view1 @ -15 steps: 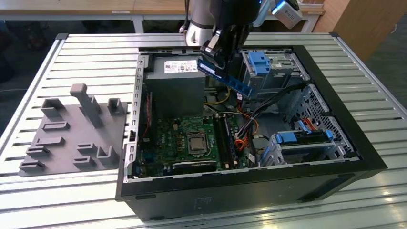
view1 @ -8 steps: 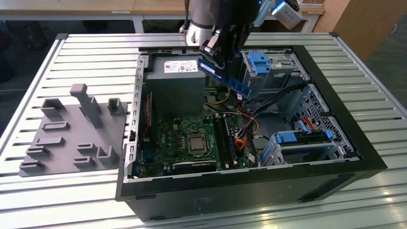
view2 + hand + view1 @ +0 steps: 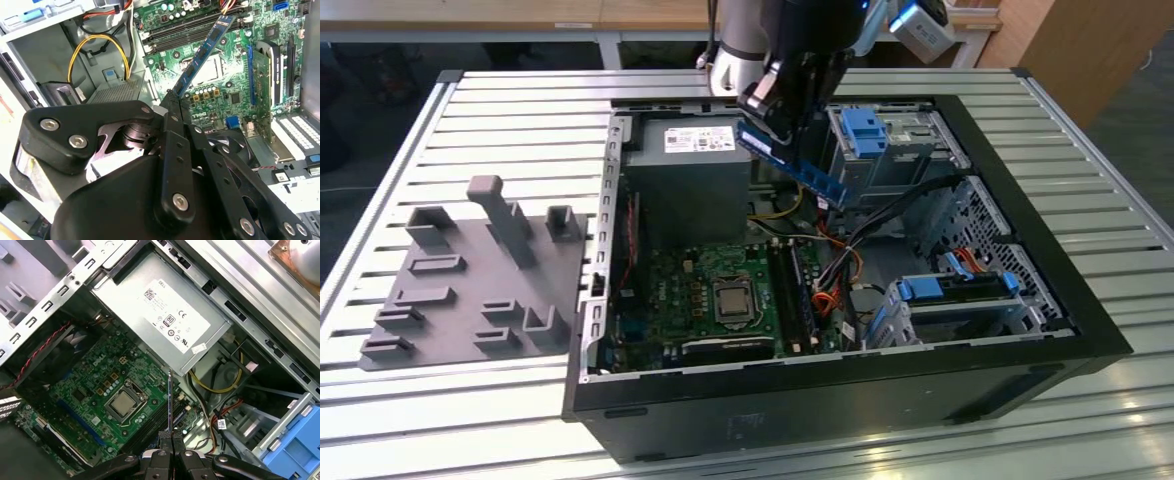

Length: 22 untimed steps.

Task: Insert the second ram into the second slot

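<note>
My claw (image 3: pixel 175 102) clenched on the second ram (image 3: pixel 202 55) — stick tilted, hanging above the motherboard (image 3: pixel 235 80); not seated.

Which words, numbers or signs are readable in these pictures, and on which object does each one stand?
Only a little text can be quoted with certainty.
The white label on the power supply: "DELL", "CE" and "80"; the other print is too small to quote reliably.
The small white sticker near it: blurred.
The motherboard: "DELL" in white; the other print is too small to read.
The second ram, gripped in the tool: nothing on it can be read.
</note>
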{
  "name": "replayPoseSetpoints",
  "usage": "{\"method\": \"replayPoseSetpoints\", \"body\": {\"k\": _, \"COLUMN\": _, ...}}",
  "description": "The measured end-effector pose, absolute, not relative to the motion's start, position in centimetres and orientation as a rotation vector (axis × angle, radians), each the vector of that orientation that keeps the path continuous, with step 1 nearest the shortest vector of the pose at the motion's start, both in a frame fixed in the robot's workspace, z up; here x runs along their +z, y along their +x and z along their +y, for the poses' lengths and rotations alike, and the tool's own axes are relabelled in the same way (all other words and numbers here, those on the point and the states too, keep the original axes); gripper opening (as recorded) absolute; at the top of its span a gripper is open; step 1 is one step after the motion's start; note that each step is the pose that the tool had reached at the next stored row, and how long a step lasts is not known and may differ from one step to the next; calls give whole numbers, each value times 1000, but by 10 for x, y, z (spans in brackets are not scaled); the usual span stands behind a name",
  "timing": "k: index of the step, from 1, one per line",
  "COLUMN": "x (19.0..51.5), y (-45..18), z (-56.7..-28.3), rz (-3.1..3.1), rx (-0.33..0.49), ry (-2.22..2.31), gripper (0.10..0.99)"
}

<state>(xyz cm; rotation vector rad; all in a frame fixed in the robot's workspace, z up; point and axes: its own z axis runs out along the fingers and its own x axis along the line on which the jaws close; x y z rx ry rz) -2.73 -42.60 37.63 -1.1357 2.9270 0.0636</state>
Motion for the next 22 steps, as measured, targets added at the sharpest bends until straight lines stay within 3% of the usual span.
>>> {"method": "replayPoseSetpoints", "body": {"k": 22, "x": 376, "y": -27, "z": -426, "rz": 2971, "rx": 64, "ry": -1009, "gripper": 122}}
